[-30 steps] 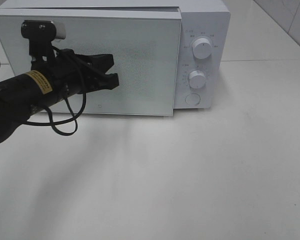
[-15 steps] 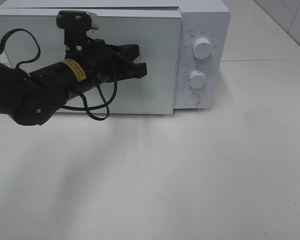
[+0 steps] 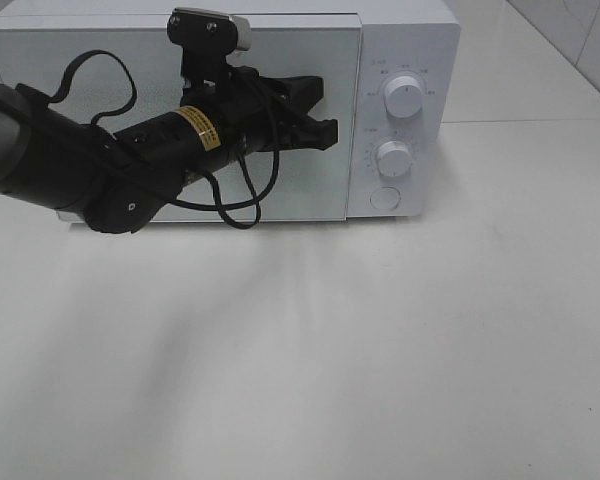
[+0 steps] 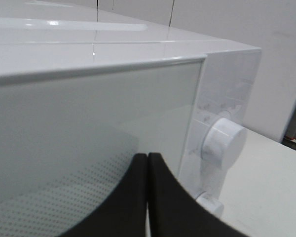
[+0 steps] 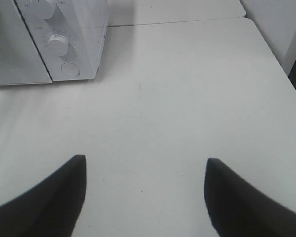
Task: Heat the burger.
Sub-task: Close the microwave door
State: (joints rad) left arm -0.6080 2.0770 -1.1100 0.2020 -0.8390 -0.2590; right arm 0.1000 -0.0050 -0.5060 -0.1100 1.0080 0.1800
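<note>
Exterior high view: the left claw [image 3: 322, 120], pinched fully shut on nothing, hangs before the closed microwave door [image 3: 100, 70]. Its tips press on the door, left of the upper knob [image 3: 404, 98] and lower knob [image 3: 393, 157], pushing it fully shut. No burger shows; it may sit behind that door. The right claw [image 5: 144, 170], spread wide and empty, hovers over the table [image 5: 187, 89], out of the way.
</note>
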